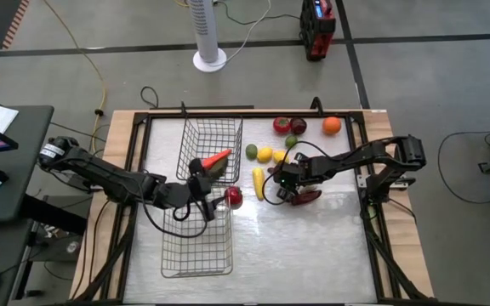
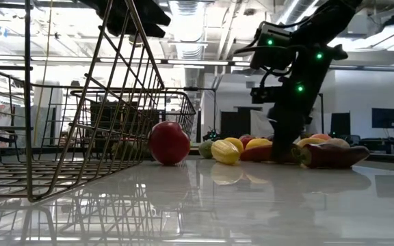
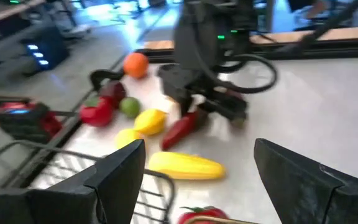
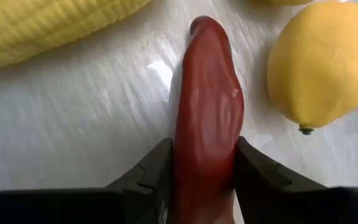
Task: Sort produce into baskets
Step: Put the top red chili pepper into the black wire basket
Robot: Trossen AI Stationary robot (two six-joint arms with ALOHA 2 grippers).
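My right gripper [image 1: 286,192] is shut on a dark red pepper [image 4: 205,118] that lies on the table beside a corn cob [image 1: 259,183] and a lemon [image 4: 325,62]. My left gripper [image 3: 197,180] is open and empty above the gap between the two wire baskets, the far one [image 1: 212,140] and the near one [image 1: 196,242]. A carrot [image 1: 217,159] lies in the far basket. A red fruit [image 1: 233,197] rests on the table just right of the left gripper. Lemons [image 1: 264,154], limes [image 1: 251,151], a tomato [image 1: 282,125] and an orange [image 1: 332,126] lie farther back. My right gripper pinches the pepper's two long sides [image 4: 185,155] between its two fingers, partway along its length. The fingers come from above, slanting toward the table's left, and lie across the pepper. The pepper's tip [image 4: 204,28] points away from the wrist. The pepper lies low on the table [image 2: 330,156].
The wire walls of both baskets stand close around my left gripper. The corn and lemons crowd the pepper's far and left sides. A bare stretch of white tabletop [image 1: 313,255] lies toward the near right. A fan base [image 1: 209,59] and a red device [image 1: 317,30] stand beyond the table.
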